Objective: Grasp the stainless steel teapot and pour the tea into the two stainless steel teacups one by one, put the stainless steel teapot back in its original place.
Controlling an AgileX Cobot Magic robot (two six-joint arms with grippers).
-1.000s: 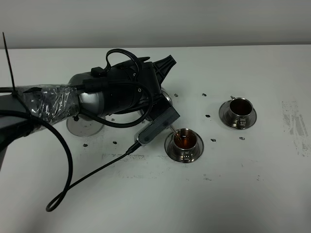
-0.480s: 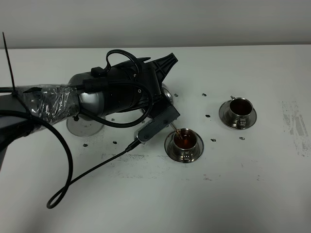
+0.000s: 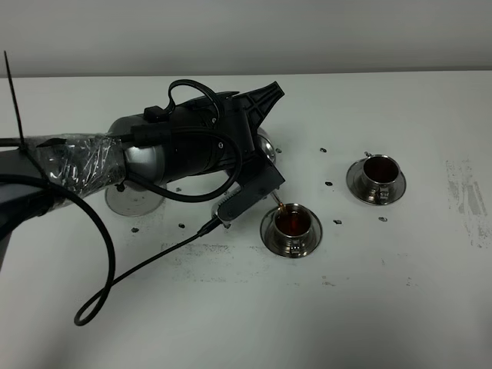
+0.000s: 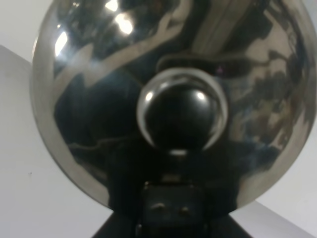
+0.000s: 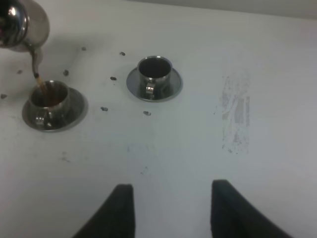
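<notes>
A big white table (image 3: 384, 307) fills most of the high view. The left arm (image 3: 154, 154), black and silver, lies across the upper left of that view, and a black cable (image 3: 108, 261) loops down from it. At its end, the left gripper (image 3: 261, 104) holds the stainless steel teapot (image 4: 99, 99) up off the table, with its jaws closed on the pot. The pot is tipped, and its thin spout points down over the near cup.

The right gripper (image 5: 173, 210) shows at the bottom of its own wrist view. Its two dark fingers are wide apart, with nothing between them, above bare table.

A flat steel disc (image 3: 127, 201) lies on the table at the left, partly under the arm, with no pot on it.

The near cup (image 3: 292, 240) sits on its saucer (image 3: 269, 234) in the middle of the high view. The far cup (image 3: 379, 178) sits on its saucer (image 3: 355, 181) to the right, well apart from the first.

A thin stream of tea (image 5: 36, 74) runs from the spout into the near cup. Both cups hold dark red-brown tea.

Small dark specks (image 3: 329, 184) dot the table around the cups.
</notes>
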